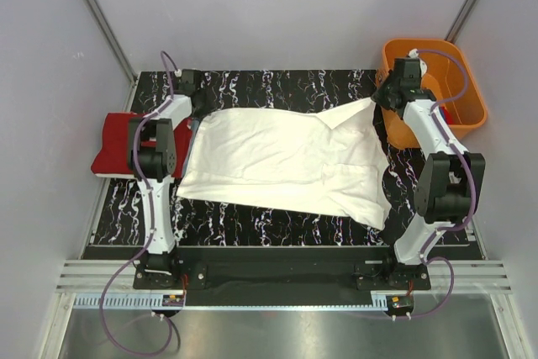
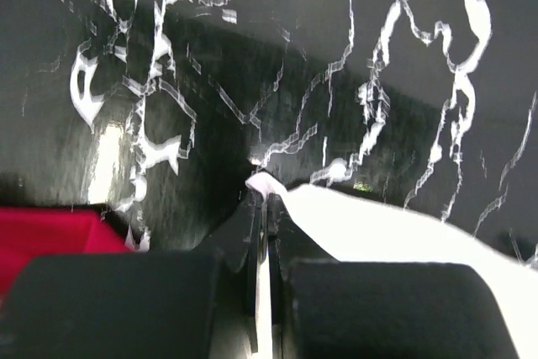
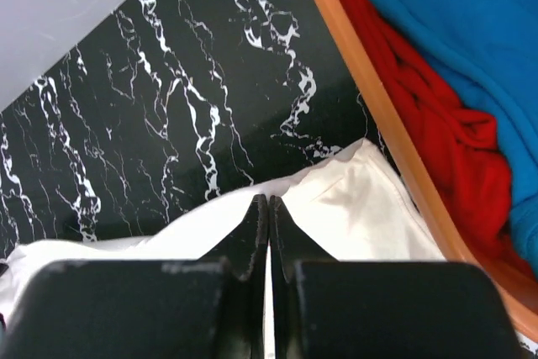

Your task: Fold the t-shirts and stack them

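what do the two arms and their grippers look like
Both match: the left arm and right arm have white tapered links joined by blocky black joint housings, with thin purple cables looping alongside. The left gripper and right gripper have flat matte-black fingers.

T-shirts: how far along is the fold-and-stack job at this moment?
Done: one red tee lies seemingly folded at the left edge of the table. In hand: the white tee is spread out, the left claw and right claw each shut on a far corner. Left: folding it, plus a second red tee and blue tee crumpled in the orange basket.
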Motion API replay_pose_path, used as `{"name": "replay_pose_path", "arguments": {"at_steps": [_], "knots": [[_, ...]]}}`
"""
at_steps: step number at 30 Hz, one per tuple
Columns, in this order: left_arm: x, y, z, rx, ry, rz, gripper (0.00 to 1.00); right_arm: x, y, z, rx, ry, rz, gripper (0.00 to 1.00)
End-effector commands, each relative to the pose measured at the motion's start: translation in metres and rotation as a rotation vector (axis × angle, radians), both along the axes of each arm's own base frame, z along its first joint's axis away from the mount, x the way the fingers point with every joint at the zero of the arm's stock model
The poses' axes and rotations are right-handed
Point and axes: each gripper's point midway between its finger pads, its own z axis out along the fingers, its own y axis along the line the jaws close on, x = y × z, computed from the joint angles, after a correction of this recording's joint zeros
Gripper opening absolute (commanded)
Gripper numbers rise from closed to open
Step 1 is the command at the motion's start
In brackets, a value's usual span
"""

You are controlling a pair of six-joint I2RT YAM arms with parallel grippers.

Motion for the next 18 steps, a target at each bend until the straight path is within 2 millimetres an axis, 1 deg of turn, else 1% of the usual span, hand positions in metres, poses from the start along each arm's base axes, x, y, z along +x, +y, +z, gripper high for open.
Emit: {"name": "replay_pose_path", "arguments": {"at_steps": [1,2,3,4,6,7,8,9,10,11,12,13,15,17,18], "knots": [[0.014,-0.007,0.064,-0.016,-0.235,-0.047,0.0,-0.006,0.009,0.029,0.02,-0.049,0.034,0.0],[0.011,-0.011,0.069,-0.035,-0.254,-0.071,0.0,-0.008,0.01,0.029,0.021,-0.047,0.036,0.0],[0.008,-0.012,0.07,-0.038,-0.263,-0.076,0.0,-0.01,0.01,0.029,0.023,-0.047,0.041,0.0],[0.004,-0.013,0.077,-0.043,-0.289,-0.084,0.0,-0.013,0.011,0.029,0.029,-0.047,0.046,0.0],[-0.001,-0.015,0.082,-0.048,-0.309,-0.098,0.0,-0.016,0.013,0.03,0.038,-0.049,0.053,0.0],[0.0,-0.016,0.096,-0.052,-0.351,-0.102,0.0,-0.021,0.015,0.029,0.042,-0.046,0.055,0.0],[-0.008,-0.017,0.089,-0.056,-0.34,-0.109,0.0,-0.023,0.017,0.029,0.053,-0.049,0.064,0.0],[-0.011,-0.017,0.091,-0.059,-0.345,-0.113,0.0,-0.025,0.018,0.029,0.062,-0.051,0.07,0.0],[-0.013,-0.017,0.101,-0.061,-0.374,-0.112,0.0,-0.03,0.021,0.026,0.07,-0.046,0.08,0.0],[-0.013,-0.016,0.106,-0.058,-0.397,-0.109,0.0,-0.033,0.021,0.026,0.071,-0.046,0.082,0.0],[-0.021,-0.015,0.105,-0.055,-0.399,-0.106,0.0,-0.036,0.022,0.024,0.071,-0.04,0.084,0.0],[-0.021,-0.015,0.11,-0.057,-0.422,-0.103,0.0,-0.041,0.021,0.023,0.071,-0.037,0.084,0.0],[-0.03,-0.011,0.109,-0.048,-0.421,-0.091,0.0,-0.049,0.023,0.016,0.074,-0.021,0.089,0.0],[-0.034,-0.008,0.11,-0.04,-0.429,-0.08,0.0,-0.056,0.026,0.02,0.085,-0.033,0.099,0.0],[-0.04,-0.007,0.11,-0.037,-0.429,-0.072,0.0,-0.06,0.026,0.016,0.09,-0.024,0.098,0.0]]}}
